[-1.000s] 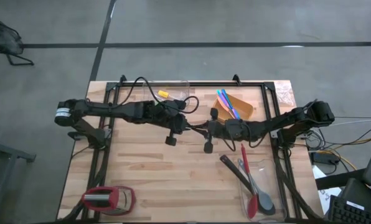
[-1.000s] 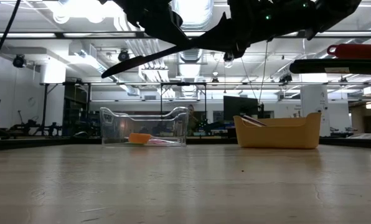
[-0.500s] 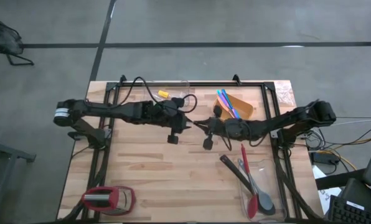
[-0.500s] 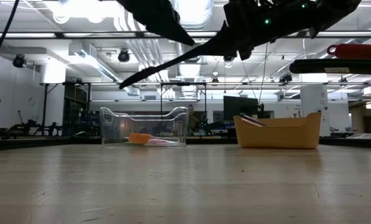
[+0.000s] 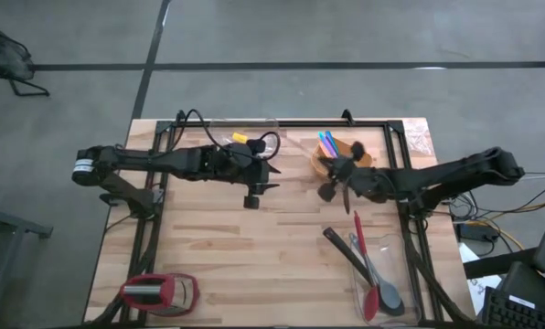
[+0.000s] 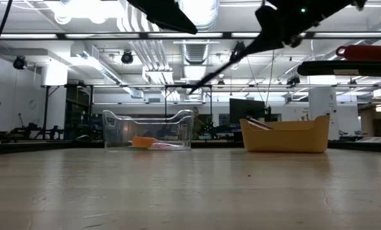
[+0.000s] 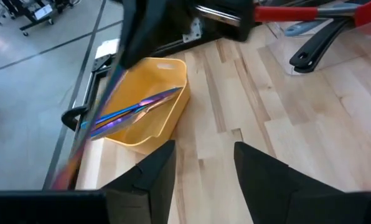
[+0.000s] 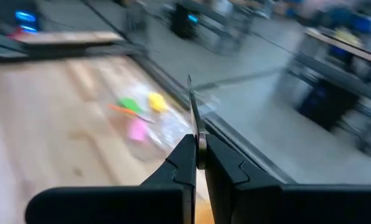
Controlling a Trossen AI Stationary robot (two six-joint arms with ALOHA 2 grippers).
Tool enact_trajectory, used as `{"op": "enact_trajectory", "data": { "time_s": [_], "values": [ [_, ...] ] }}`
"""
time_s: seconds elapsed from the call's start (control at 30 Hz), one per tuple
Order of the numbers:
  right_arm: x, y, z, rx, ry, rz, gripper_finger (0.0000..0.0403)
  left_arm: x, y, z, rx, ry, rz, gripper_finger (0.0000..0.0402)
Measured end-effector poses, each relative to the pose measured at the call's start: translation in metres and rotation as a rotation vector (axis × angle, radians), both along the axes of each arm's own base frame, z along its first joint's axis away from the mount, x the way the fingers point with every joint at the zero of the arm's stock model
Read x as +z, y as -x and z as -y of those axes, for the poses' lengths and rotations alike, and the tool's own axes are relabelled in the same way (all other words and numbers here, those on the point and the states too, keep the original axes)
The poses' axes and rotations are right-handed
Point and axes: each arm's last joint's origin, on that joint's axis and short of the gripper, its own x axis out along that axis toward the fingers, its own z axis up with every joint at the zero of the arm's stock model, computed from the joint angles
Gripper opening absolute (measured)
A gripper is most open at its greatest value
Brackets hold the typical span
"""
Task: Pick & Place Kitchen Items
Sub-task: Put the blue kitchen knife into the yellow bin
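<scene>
My right gripper (image 5: 336, 178) hangs over the orange bowl (image 5: 368, 163), shut on a thin, long utensil (image 8: 190, 106) that shows dark and slanting in the low view (image 6: 229, 61). Blue, pink and purple cutlery (image 5: 330, 146) lies in that bowl, seen also in the left wrist view (image 7: 132, 112). My left gripper (image 5: 254, 187) hovers open over the table's middle, beside the far clear tub (image 5: 259, 137), with its fingers apart in its wrist view (image 7: 201, 168). That tub holds small yellow (image 5: 240, 138), green and pink pieces (image 8: 136, 118). My right gripper pinches the thin utensil between its two fingers (image 8: 184, 162), near one end (image 8: 198, 140). The rest of it sticks out ahead of the fingers. It is lifted clear, high above the table, slanting down toward the far tub in the low view.
A clear tub near the right edge holds a red spatula (image 5: 364, 265), a grey one (image 5: 387, 294) and a black spoon (image 5: 338, 243). The red-and-silver gadget (image 5: 158, 292) sits at the near left corner. Bare wood lies in the table's middle and near side.
My right gripper has carried the utensil from beside my left gripper toward the table's right and far side, over the orange bowl, and has turned, so the utensil's free end has swung away from the left arm. My left gripper has stayed about where it was.
</scene>
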Motion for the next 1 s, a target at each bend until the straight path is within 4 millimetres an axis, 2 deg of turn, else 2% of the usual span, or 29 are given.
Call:
{"op": "enact_trajectory", "data": {
  "time_s": [0.13, 0.27, 0.6, 1.0],
  "values": [
    [0.001, 0.024, 0.002, -0.147, -0.014, -0.045, 0.0011, -0.001, 0.0, 0.0, 0.002, 0.006, -0.007, 0.017],
    [-0.003, 0.039, 0.004, -0.225, -0.062, -0.062, 0.0011, -0.001, 0.001, 0.0, 0.003, 0.008, -0.015, 0.017],
    [-0.031, 0.052, 0.005, -0.343, -0.049, -0.161, 0.0011, -0.002, 0.001, 0.001, 0.009, 0.025, -0.019, 0.017],
    [-0.064, 0.064, 0.005, -0.337, -0.149, -0.188, 0.0012, -0.002, 0.001, 0.001, 0.011, 0.03, -0.022, 0.017]
  ]
}}
